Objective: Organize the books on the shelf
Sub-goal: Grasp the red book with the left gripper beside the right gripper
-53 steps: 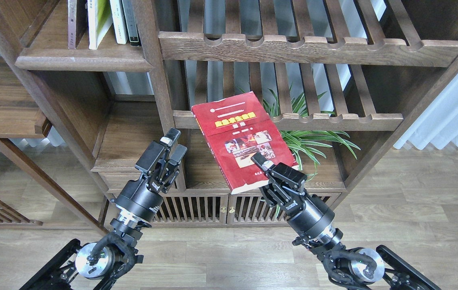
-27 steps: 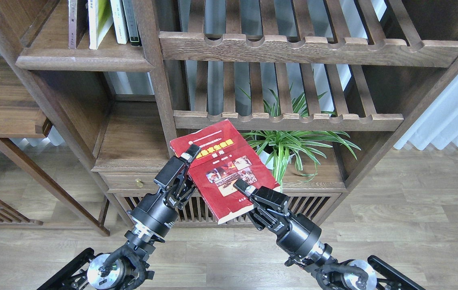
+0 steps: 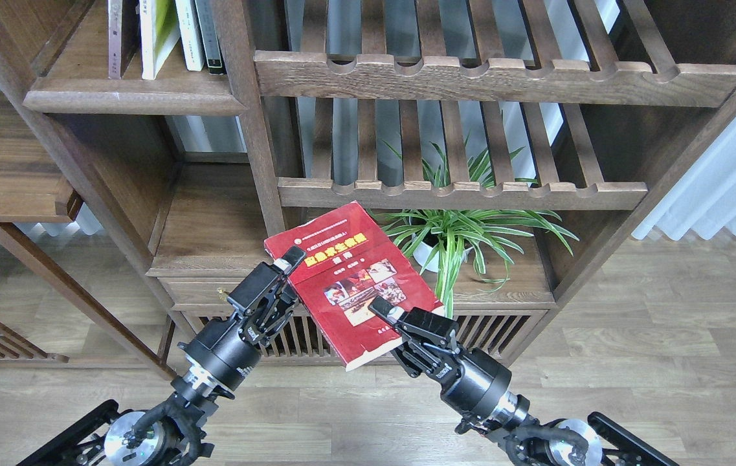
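My right claw (image 3: 388, 315) is clenched on the lower right edge of the bright red paperback with small photos on its cover (image 3: 348, 278), holding it tilted in the air in front of the cabinet. My left claw (image 3: 283, 266) touches the book's left edge; I cannot tell whether it grips. Behind the book a green spider plant in a white pot (image 3: 455, 236) stands under a slatted rack. Farther up on the left, the solid dark-brown shelf board (image 3: 131, 100) carries a maroon book (image 3: 122, 39), a yellow-green book (image 3: 157, 32) and thin books upright.
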